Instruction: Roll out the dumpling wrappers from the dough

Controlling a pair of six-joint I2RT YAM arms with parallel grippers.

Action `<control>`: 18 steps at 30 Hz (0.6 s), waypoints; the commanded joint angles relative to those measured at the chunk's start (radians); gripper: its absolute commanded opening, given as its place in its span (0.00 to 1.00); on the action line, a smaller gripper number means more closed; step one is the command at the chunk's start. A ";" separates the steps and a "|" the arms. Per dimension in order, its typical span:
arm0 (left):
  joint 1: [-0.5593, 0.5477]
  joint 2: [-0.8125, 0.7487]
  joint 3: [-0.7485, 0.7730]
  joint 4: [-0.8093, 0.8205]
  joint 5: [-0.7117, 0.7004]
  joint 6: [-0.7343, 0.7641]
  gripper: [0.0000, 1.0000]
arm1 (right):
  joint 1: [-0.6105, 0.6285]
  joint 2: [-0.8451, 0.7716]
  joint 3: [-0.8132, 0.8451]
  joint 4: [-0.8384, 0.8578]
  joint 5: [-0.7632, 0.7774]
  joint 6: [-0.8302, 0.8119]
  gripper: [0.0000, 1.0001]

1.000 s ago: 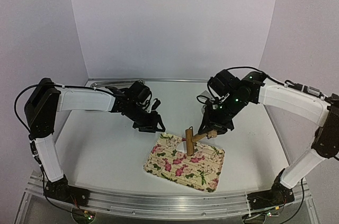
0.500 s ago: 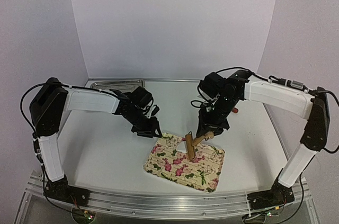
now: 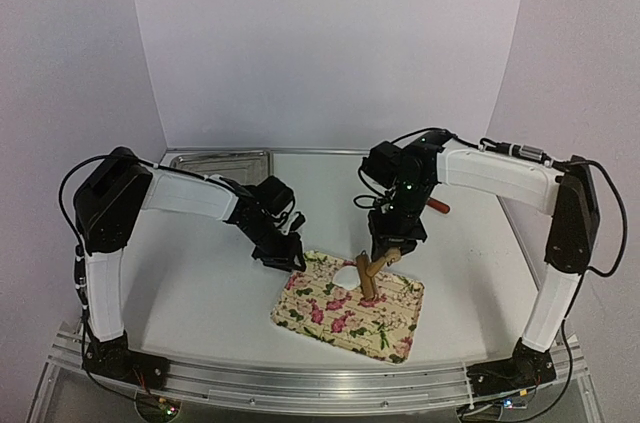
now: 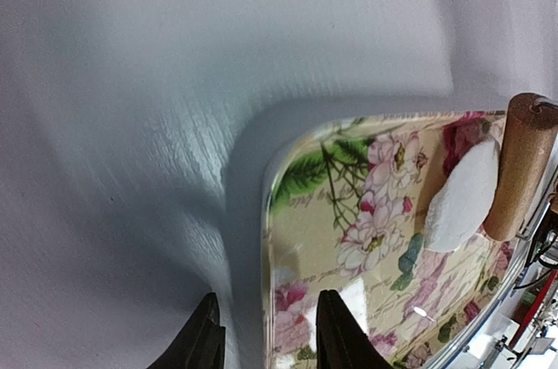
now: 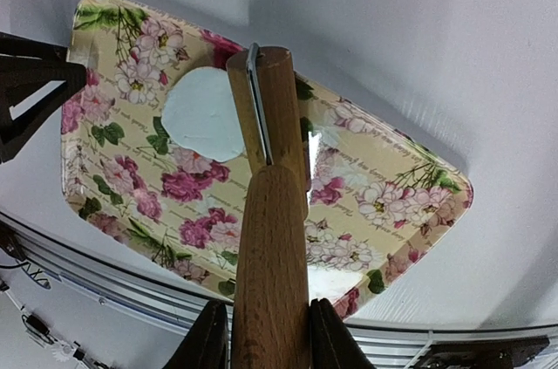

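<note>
A flat white oval dumpling wrapper of dough [image 3: 343, 276] [image 5: 205, 113] [image 4: 462, 199] lies at the far left end of the floral tray [image 3: 385, 328] [image 5: 410, 203] [image 4: 314, 247]. My right gripper [image 3: 390, 243] [image 5: 268, 338] is shut on the handle of a small wooden rolling pin [image 5: 272, 273]. Its roller [image 3: 365, 276] [image 5: 270, 116] [image 4: 519, 177] rests against the wrapper's right edge. My left gripper [image 3: 288, 258] [image 4: 268, 343] stands open astride the tray's left rim, one finger over the table, the other over the tray.
A metal tray [image 3: 220, 158] sits at the back left by the wall. A reddish-brown stick [image 3: 438, 207] lies behind the right arm. An aluminium rail [image 3: 320, 383] runs along the near edge, just beyond the floral tray.
The left gripper came down and right to the tray's left corner while its jaws narrowed. The right arm moved the rolling pin's roller slightly right, to the wrapper's edge.
</note>
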 commanded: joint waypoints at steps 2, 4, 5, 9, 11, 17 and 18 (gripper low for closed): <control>0.001 0.040 0.050 0.000 -0.001 0.042 0.42 | -0.005 0.051 0.057 -0.043 0.013 -0.049 0.00; 0.001 0.049 0.057 -0.012 -0.010 0.051 0.36 | -0.005 0.064 0.081 -0.052 0.014 -0.061 0.00; 0.001 0.054 0.062 -0.020 -0.018 0.058 0.34 | -0.005 0.067 0.095 -0.062 0.019 -0.063 0.00; 0.001 0.069 0.069 -0.044 -0.067 0.086 0.24 | -0.005 0.050 0.137 -0.105 0.036 -0.064 0.00; -0.001 0.063 0.055 -0.049 -0.095 0.095 0.17 | -0.005 0.034 0.146 -0.109 -0.002 -0.081 0.00; -0.008 -0.034 -0.057 -0.014 -0.136 0.099 0.06 | -0.003 0.032 0.234 -0.167 -0.062 -0.131 0.00; -0.007 -0.047 -0.067 -0.009 -0.134 0.102 0.05 | -0.003 0.034 0.255 -0.183 -0.052 -0.134 0.00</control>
